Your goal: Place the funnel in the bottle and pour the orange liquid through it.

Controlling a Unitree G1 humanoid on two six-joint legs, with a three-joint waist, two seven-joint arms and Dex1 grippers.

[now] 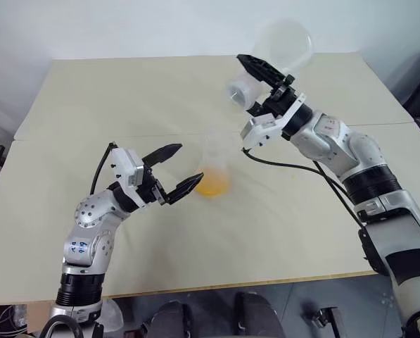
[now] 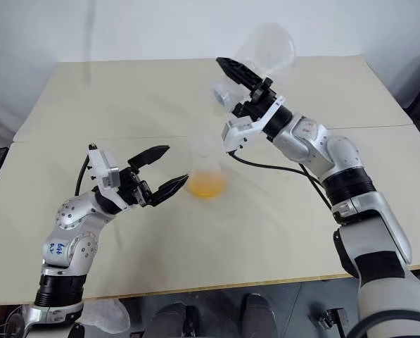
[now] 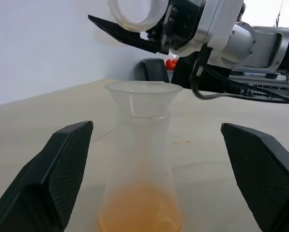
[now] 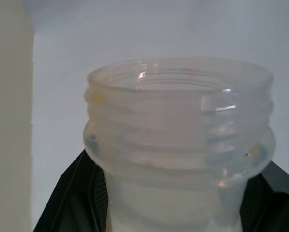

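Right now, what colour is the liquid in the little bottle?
Bright orange-yellow liquid, clearest in the left wrist view.

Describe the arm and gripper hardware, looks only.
Both arms are silver-grey metal with black joint bands. The left gripper and right gripper each have two black tapered fingers with dimpled pads on a white housing. A black cable loops off each wrist. The left forearm carries small blue markings.
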